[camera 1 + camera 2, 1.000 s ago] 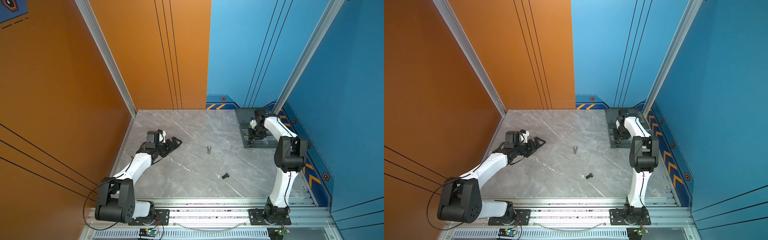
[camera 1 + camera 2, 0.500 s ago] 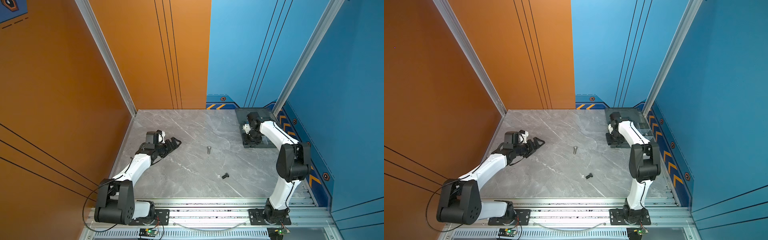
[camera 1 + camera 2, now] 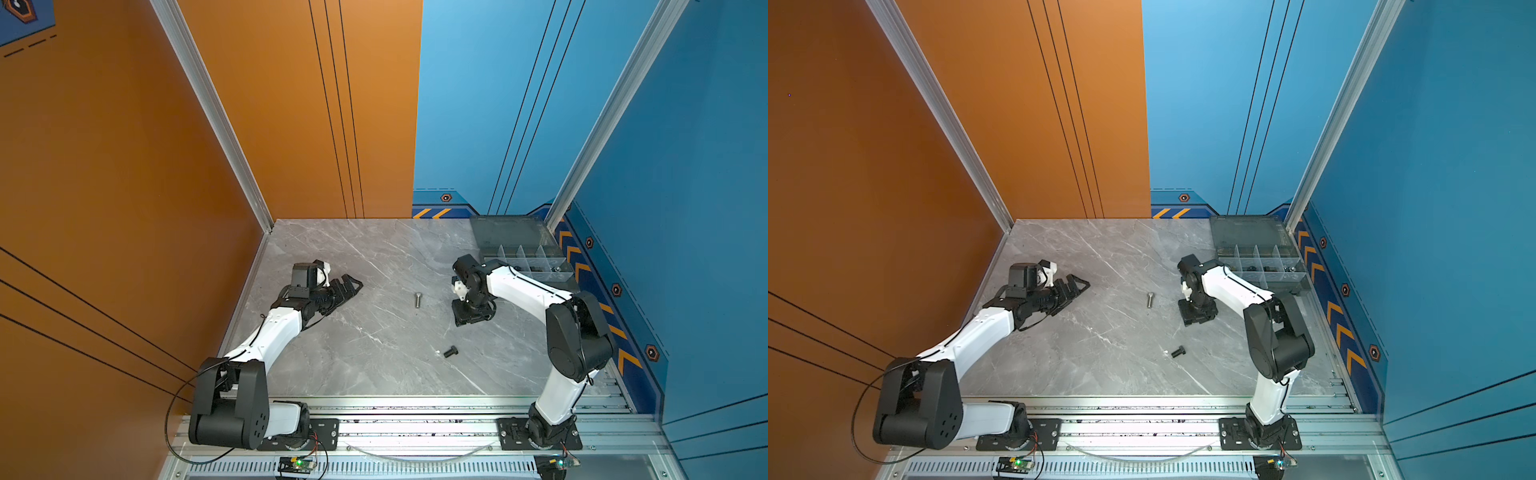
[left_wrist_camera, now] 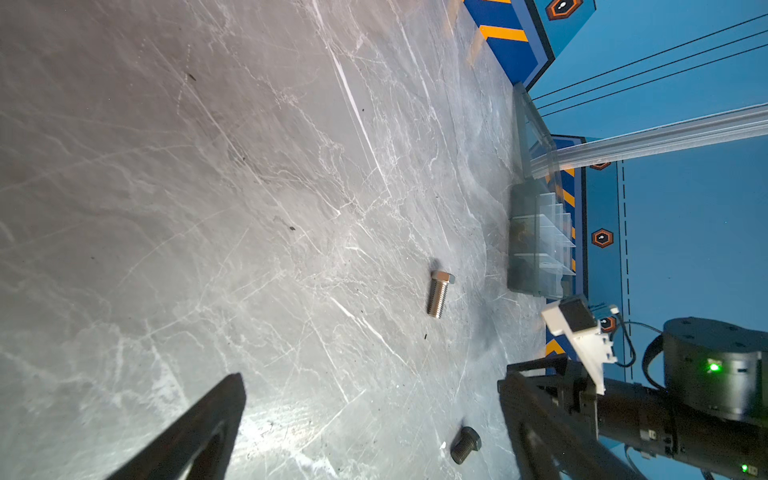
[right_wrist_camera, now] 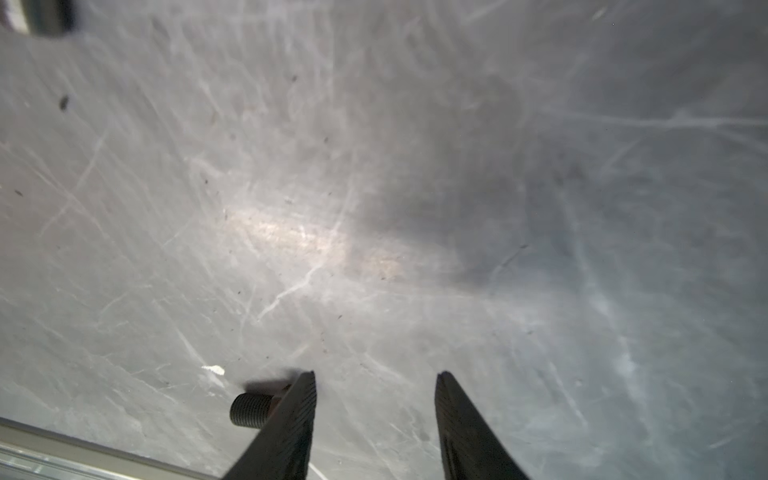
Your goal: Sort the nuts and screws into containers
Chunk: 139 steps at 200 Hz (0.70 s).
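Pickup of the black bolt is in hand — right gripper is held spread and empty — it must be shifted astride the bolt.

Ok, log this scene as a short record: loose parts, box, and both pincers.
loose parts: silver bolt and black bolt, lying on the table
organiser box: lid open, far right corner of table
left pincer: open, empty, low over the left side
right pincer: open, empty, pointing down near the black bolt

Two screws left of containers
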Motion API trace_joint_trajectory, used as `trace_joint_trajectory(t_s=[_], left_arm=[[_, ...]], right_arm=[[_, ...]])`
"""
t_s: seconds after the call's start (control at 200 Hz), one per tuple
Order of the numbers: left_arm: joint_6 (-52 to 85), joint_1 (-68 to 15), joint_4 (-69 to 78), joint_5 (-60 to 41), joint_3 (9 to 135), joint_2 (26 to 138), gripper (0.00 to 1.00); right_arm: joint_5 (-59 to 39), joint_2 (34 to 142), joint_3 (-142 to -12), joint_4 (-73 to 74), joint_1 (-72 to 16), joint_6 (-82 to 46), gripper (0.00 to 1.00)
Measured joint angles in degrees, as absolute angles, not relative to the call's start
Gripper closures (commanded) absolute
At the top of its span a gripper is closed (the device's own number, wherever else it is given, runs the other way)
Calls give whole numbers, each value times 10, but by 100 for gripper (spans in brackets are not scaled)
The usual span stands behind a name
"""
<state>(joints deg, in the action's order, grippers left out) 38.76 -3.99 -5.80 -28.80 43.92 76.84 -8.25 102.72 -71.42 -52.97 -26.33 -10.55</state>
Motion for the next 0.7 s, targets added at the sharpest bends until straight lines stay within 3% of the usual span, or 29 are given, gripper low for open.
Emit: trace_joint_trajectory(t_s=[0.696], left_arm=[[388, -37, -58, -288, 439, 777, 2]], right_arm=[[-92, 1023, -670, -566, -344, -95, 49]])
